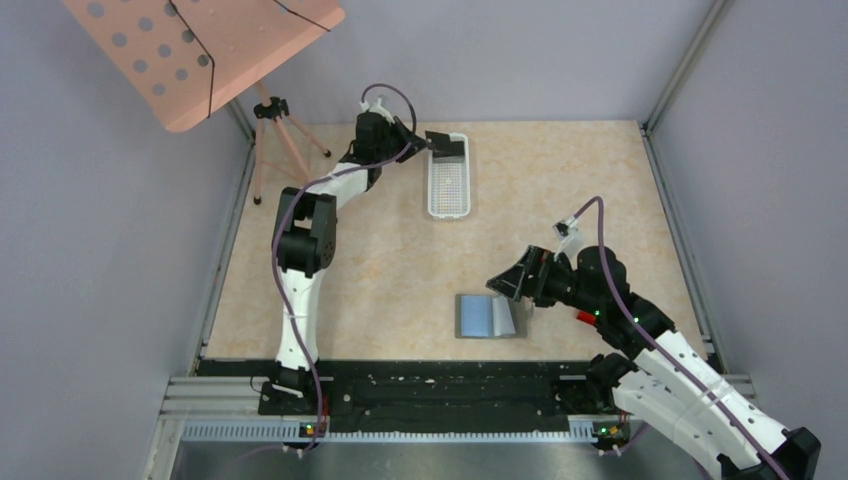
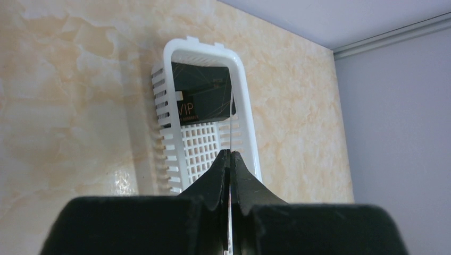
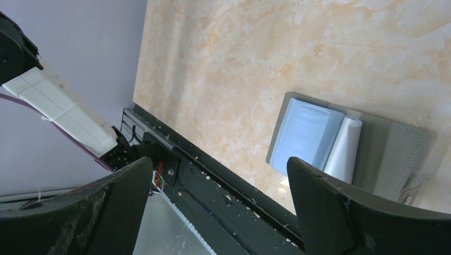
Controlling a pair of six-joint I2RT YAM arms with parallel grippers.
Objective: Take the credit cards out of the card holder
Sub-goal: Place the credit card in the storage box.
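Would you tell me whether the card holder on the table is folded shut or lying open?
Open: the card holder lies spread out, its blue-grey inner pockets facing up.

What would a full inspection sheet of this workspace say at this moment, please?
Surface: beige marbled table; no spills seen.
Job's things: card holder lies open near the front edge, blue-grey pockets up; thin card, seen edge-on, colour unclear; black VIP card lies at the basket's far end.
Clutter: white perforated basket at the far side.
Grippers: left gripper shut on the thin card above the basket; right gripper open beside the holder, holding nothing.
Cables: purple cable runs along each arm; no snag seen.
Surroundings: pink perforated board on a tripod far left; grey walls.
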